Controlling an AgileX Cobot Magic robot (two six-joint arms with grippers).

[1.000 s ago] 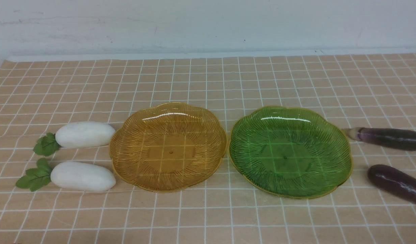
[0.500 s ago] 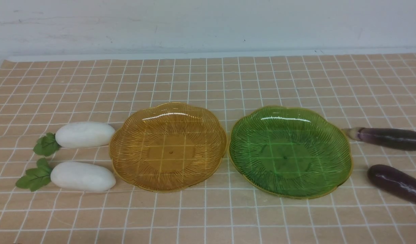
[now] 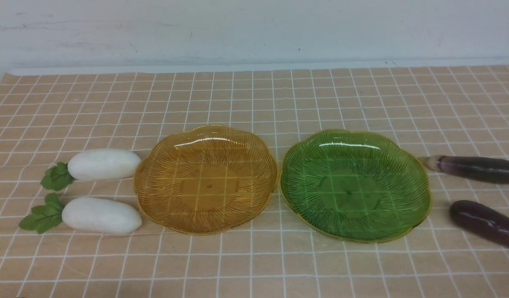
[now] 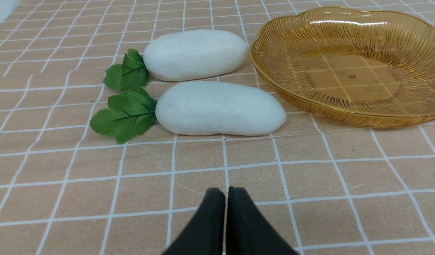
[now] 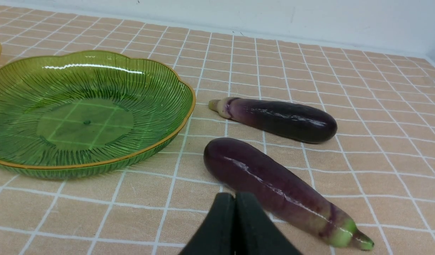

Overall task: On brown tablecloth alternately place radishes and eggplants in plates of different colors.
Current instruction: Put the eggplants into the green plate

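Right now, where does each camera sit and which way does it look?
Front: between arms, facing forward; amber plate, green plate; no robot shows.
Left wrist: on left arm, facing radishes and amber plate; shut jaws show.
Right wrist: on right arm, facing eggplants and green plate; shut jaws show.
Shared: front sees all these too.

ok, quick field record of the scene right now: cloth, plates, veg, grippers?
cloth: tablecloth, tan with a white grid
amber plate: holds nothing
green plate: holds nothing, right of amber plate
radishes: far radish, near radish, on cloth left of amber plate
eggplants: far eggplant, near eggplant, on cloth right of green plate
left gripper: shut, holds nothing
right gripper: shut, holds nothing
placed: none yet
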